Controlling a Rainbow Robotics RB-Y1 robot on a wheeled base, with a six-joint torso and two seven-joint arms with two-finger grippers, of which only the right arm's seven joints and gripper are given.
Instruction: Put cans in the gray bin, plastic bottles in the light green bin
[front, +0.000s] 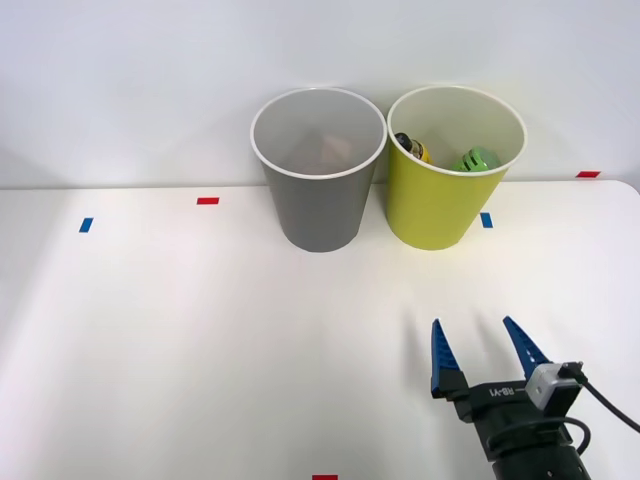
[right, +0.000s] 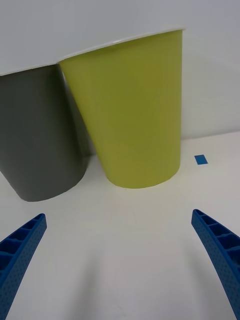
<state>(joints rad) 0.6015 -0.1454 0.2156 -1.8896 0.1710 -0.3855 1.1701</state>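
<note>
The gray bin (front: 318, 210) and the light green bin (front: 435, 210) stand side by side at the back of the white table, almost touching. Two plastic bottles lie inside the light green bin: a yellow one with a dark cap (front: 412, 148) and a bright green one (front: 478, 159). A dim pale-orange shape (front: 325, 150) lies deep in the gray bin; I cannot tell whether it is the can. My right gripper (front: 474, 326) hovers over the table in front of the light green bin, open and holding nothing. In the wrist view the gripper (right: 118, 215) faces the gray bin (right: 40, 140) and the light green bin (right: 135, 110).
Small tape marks dot the table: blue (front: 85, 225), red (front: 207, 200), blue (front: 486, 220) beside the green bin, red (front: 588, 174) at the far right and red (front: 324, 477) at the front edge. A white wall rises right behind the bins.
</note>
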